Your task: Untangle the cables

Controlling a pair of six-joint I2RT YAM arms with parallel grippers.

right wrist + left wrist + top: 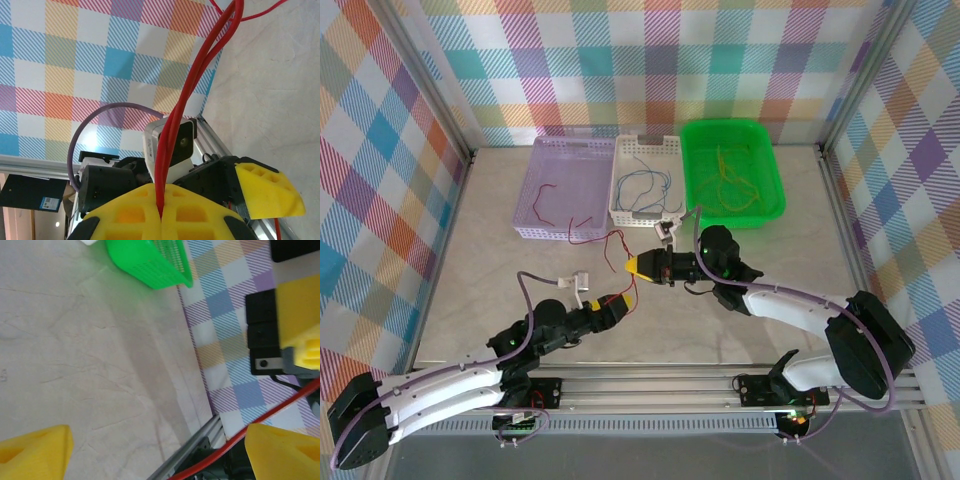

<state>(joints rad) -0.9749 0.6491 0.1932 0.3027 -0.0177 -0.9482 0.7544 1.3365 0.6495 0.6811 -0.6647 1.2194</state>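
My right gripper (633, 266) (161, 216) is shut on a doubled strand of the red cable (172, 135) in mid-table. From there the red cable (605, 238) trails toward the front of the purple basket (532, 232). My left gripper (623, 302) (159, 440) is open just below and left of the right one. The red cable (250, 427) crosses its gap close to the right finger (285, 452), and no grip shows. Another red cable (544, 196) lies in the purple basket. Blue-grey cables (645, 182) lie in the white basket (617, 208), and yellow and orange ones (728, 178) in the green basket (775, 205).
The three baskets stand in a row at the back of the table. Checked walls close in the left, right and back sides. An aluminium rail (720, 385) runs along the near edge by the arm bases. Thick purple arm cables (525, 300) loop off both arms.
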